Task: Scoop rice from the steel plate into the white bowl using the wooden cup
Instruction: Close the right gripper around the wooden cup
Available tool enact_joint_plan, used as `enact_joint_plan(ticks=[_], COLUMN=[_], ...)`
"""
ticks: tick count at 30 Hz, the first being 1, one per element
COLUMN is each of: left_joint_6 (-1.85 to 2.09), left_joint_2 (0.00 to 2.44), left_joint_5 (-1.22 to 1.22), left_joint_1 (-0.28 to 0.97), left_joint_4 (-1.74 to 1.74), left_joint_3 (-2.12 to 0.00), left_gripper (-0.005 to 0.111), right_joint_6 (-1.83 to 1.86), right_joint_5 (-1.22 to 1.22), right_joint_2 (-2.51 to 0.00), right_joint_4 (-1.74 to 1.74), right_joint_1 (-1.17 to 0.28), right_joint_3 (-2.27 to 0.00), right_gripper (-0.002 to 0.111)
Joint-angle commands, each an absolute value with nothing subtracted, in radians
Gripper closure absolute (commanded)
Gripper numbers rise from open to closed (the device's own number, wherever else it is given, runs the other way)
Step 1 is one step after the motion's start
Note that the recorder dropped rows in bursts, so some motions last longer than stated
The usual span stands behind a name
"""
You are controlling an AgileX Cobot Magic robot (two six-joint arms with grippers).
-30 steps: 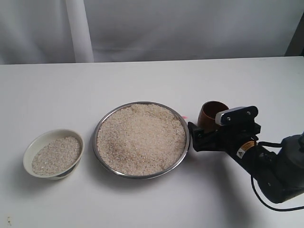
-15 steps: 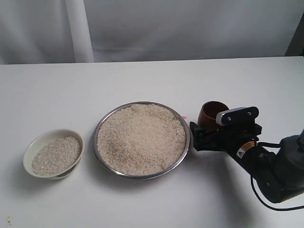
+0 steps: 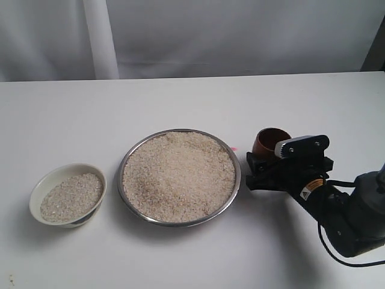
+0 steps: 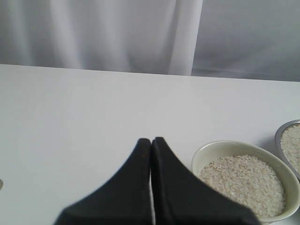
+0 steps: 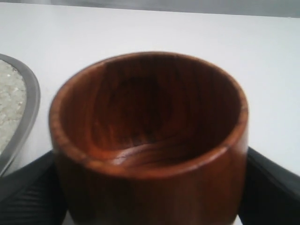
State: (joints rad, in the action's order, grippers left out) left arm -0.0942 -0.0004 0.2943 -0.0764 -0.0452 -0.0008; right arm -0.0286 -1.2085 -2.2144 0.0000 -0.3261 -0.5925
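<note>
The steel plate [image 3: 120, 176] sits mid-table, heaped with rice [image 3: 178, 173]. To its left stands the white bowl [image 3: 37, 188], partly filled with rice [image 3: 71, 197]. Just right of the plate is the wooden cup [image 3: 270, 139], upright with its dark inside empty. My right gripper [image 3: 260, 165] is shut on the cup, one black finger on each side of it in the right wrist view, where the cup [image 5: 150, 117] fills the frame. My left gripper [image 4: 151, 140] is shut on nothing, hanging over bare table beside the white bowl [image 4: 206, 152]. It does not show in the exterior view.
A pale curtain hangs behind the table's far edge. A small pink speck [image 3: 234, 149] lies by the plate's right rim. The plate's rim [image 5: 30, 101] lies close beside the cup in the right wrist view. The right arm's body [image 3: 349, 217] occupies the front right corner.
My right gripper and the wooden cup have shifted slightly to the right, away from the plate's rim. The plate, bowl and rice are unchanged.
</note>
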Motion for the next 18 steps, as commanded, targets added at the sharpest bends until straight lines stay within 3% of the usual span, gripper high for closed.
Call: enact_joint_plan(ticks=[1, 2, 5, 6, 11, 18], left_joint_6=[-0.096, -0.096, -0.096, -0.096, -0.096, -0.096], left_joint_2=[0.0, 0.0, 0.0, 0.0, 0.0, 0.0], left_joint_5=[0.284, 0.284, 0.284, 0.284, 0.284, 0.284], left_joint_1=[-0.07, -0.07, -0.07, -0.07, -0.07, -0.07], left_joint_4=[-0.044, -0.044, -0.044, -0.044, -0.044, -0.044], left_joint_3=[0.0, 0.0, 0.0, 0.0, 0.0, 0.0], left_gripper=[0.107, 0.107, 0.107, 0.107, 0.107, 0.107], right_joint_6=[-0.031, -0.031, -0.031, -0.029, 0.134, 0.367], right_joint_5=[-1.221, -1.221, -1.221, -1.221, -1.18, -0.683], right_joint_2=[-2.214, -2.214, -2.214, -2.214, -2.166, -1.799], right_joint_4=[0.008, 0.008, 0.0, 0.0, 0.0, -0.09], right_joint_1=[-0.329, -0.329, -0.329, -0.329, -0.329, -0.329], right_joint_3=[-0.595, -0.595, -0.595, -0.595, -0.595, -0.597], right_gripper=[0.075, 0.079, 0.105, 0.108, 0.108, 0.108])
